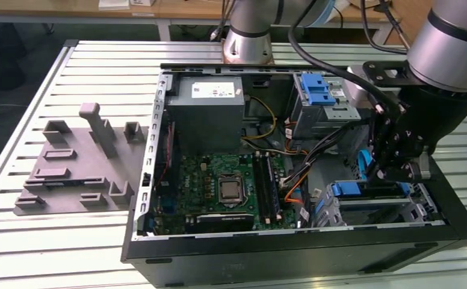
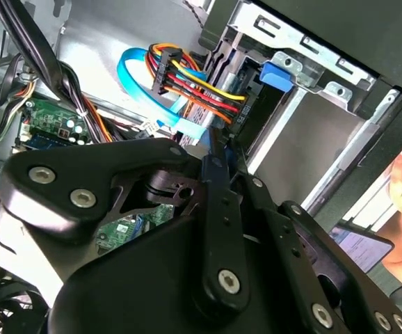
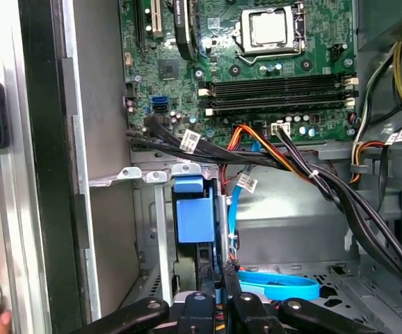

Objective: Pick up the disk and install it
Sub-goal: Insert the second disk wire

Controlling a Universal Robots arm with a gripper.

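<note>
Gripper [image 1: 399, 171] sitting low at case's [image 1: 298, 253] four o'clock, jaws unreadable, disk [image 3: 194, 216] seemingly going into bay

Disk [image 3: 194, 216] largely hidden in bay

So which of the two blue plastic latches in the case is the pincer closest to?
The lower blue latch, on the drive bay at the case's front corner, just below the pincer. The other blue latch tops the silver cage farther back, beside the power supply.
</note>
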